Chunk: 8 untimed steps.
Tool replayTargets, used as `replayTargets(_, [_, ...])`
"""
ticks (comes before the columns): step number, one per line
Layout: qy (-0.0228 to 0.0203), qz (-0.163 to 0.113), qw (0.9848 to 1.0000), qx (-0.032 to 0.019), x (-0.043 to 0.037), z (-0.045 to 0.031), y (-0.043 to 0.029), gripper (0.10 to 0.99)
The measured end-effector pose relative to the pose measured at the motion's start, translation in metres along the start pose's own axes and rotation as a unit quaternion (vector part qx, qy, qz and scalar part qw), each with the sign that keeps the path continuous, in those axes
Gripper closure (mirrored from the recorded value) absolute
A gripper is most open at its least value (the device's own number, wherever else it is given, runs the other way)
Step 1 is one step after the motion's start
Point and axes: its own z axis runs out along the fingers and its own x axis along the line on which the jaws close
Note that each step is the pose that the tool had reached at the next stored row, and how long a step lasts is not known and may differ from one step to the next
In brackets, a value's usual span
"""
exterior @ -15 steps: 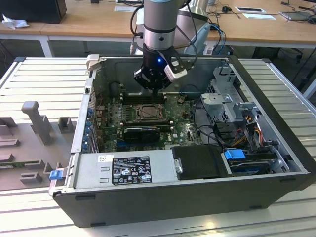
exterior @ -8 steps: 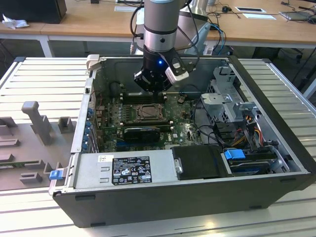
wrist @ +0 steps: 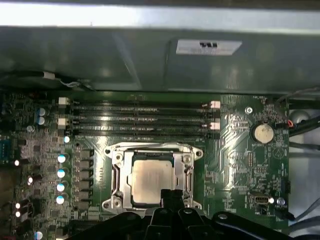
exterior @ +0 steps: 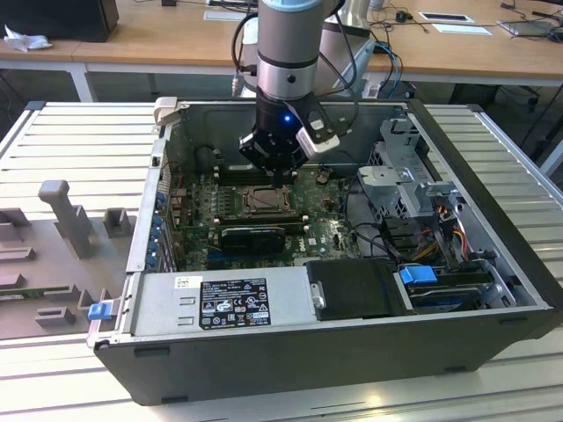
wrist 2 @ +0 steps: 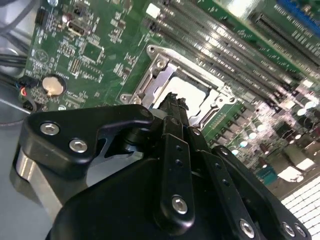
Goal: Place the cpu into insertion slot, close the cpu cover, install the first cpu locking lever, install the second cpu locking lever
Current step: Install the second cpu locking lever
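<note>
Exterior view: the arm reaches down into the open computer case [exterior: 493,264], which lies on a ribbed metal counter [exterior: 79,141]. The claw [exterior: 280,174] hangs just above the socket on the motherboard [exterior: 202,220]. A black card [exterior: 253,236] lies just in front of the socket, and a power supply [exterior: 220,303] fills the near edge of the case.

Second wrist view: the claw [wrist 2: 172,100] shows its fingers drawn together to a narrow tip, gripping nothing, poised over the cpu [wrist 2: 187,92]. The cpu cover [wrist 2: 150,75] frames the chip.

First wrist view: the cpu [wrist: 150,177], pale cream-silver and square, sits flat in the socket within the cpu cover [wrist: 120,172]. The claw [wrist: 172,196] overlaps its near edge. Memory slots [wrist: 140,117] run beside the socket; a coin battery [wrist: 262,133] sits apart.
</note>
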Motion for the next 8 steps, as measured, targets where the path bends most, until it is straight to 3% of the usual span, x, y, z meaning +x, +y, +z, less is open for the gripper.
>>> replayTargets(4, [0.0, 0.0, 1.0, -0.0001, 0.0, -0.0016, -0.0034, 0.98])
replayTargets(8, [0.0, 0.0, 1.0, -0.0014, 0.0004, 0.0004, -0.0153, 0.98])
